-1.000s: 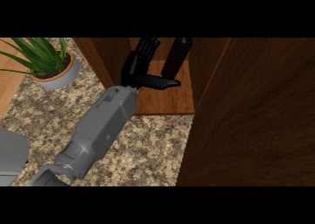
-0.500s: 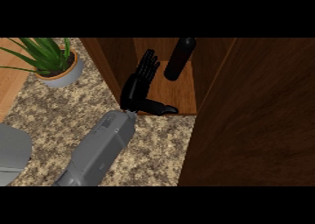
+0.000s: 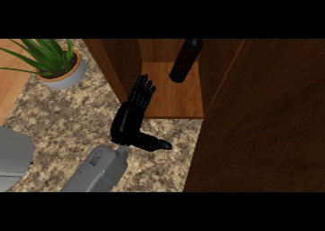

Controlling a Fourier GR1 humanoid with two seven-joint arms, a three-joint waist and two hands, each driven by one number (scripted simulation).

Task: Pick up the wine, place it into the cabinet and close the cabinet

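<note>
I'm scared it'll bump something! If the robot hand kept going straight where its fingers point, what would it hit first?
Probably the cabinet's side wall; the robot hand points up beside it, though depth is unclear.

Potted plant on the speckled bench

A green spiky plant [image 3: 39, 56] in a pale round pot [image 3: 67, 76] stands at the granite bench's [image 3: 65, 122] far-left corner.

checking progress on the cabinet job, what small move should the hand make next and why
Probably swing the hand right toward the open cabinet door to start pushing it shut. The wine bottle already stands upright on the cabinet shelf, apart from the open fingers, and the hand sits at the shelf's front edge, so only closing remains.
</note>
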